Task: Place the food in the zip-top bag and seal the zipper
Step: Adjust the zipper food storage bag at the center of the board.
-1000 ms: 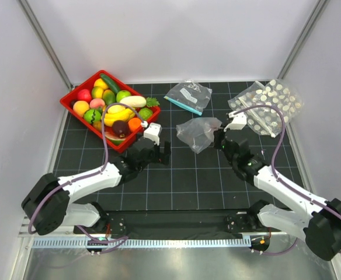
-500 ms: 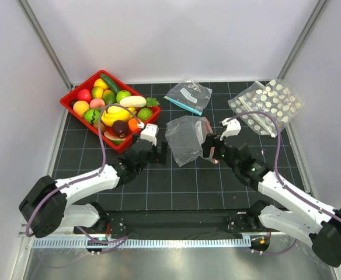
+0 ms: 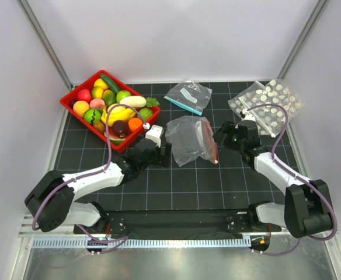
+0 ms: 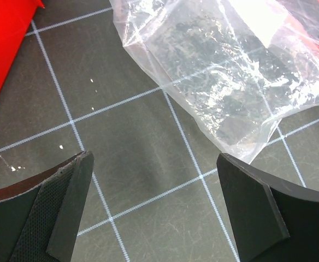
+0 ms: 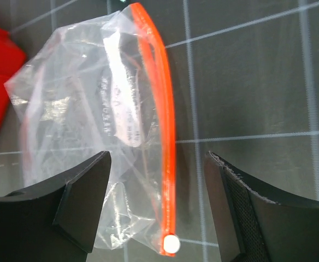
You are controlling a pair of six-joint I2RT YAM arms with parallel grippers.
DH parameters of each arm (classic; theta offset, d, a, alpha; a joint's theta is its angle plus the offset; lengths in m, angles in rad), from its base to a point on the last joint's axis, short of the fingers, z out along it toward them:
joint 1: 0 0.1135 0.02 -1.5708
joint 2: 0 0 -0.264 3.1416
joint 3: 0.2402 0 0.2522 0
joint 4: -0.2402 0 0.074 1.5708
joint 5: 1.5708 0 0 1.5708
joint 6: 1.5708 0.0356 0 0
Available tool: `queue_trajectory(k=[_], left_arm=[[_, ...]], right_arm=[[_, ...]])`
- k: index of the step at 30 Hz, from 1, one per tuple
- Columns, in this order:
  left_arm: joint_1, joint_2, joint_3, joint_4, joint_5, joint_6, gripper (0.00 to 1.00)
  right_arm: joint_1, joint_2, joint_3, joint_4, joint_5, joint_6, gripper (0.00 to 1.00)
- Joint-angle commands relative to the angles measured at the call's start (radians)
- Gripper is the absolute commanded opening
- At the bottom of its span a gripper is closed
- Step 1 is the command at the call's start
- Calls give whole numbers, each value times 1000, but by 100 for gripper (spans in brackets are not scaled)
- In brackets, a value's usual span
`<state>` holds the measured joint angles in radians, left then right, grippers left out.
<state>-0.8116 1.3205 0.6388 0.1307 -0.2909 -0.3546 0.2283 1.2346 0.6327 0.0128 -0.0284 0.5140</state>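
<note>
Overhead, black gridded mat [image 3: 176, 186] fills the floor of the frame. Red tray [image 3: 63, 104] at upper left, the food [image 3: 115, 105] heaped inside it, none of it elsewhere. Dotted bag [image 3: 267, 102] at upper right, teal-strip bag [image 3: 188, 95] at top centre. The zip-top bag [image 3: 188, 140] lies crumpled at mid-frame, flat on the mat, between the two arms. Left gripper [image 3: 162, 153] sits just left of the bag's lower left corner; in its wrist view the jaws stand wide apart over bare mat, the bag's edge [image 4: 225, 71] above them in frame. Right gripper [image 3: 222, 135] is just right of the bag, jaws likewise apart, framing the bag's mouth in its wrist view but clamped on nothing. The zipper [image 5: 167, 136] runs down the bag's right edge, white slider tab [image 5: 172, 244] at its lower end.
</note>
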Motion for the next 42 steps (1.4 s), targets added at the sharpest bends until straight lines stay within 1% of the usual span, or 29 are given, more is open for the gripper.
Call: queue_trajectory(k=[1,5,10,16,20,23,32,36,39,42], left_arm=[[-5,9,36,30,32,5,100],[-6,14,44,29,36,-12,100],[-1,51,59,30,29,-86,100],[-1,95,75,86,75,-185,100],[-1,95,64,122,36,-276,100],[-1,118,62,152,41,-326,100],[0,160,93,142,59,-317,100],[3,166,110,104,39,-299,100],[6,166,114,87,12,-287,100],[6,157,114,76,-11,-274,100]], right_arm=[[-21,8,-56,189,-185,86,76],[-33,-1,-111,288,-214,101,79],[-33,-9,-163,341,-203,124,81],[-35,-30,-206,375,-196,136,82],[-35,-37,-211,380,-197,135,82],[-35,-18,-212,400,-217,139,82],[-26,40,-222,473,-327,152,79],[-4,46,-222,518,-376,153,79],[26,51,-212,547,-413,136,77],[81,40,-203,547,-418,104,76]])
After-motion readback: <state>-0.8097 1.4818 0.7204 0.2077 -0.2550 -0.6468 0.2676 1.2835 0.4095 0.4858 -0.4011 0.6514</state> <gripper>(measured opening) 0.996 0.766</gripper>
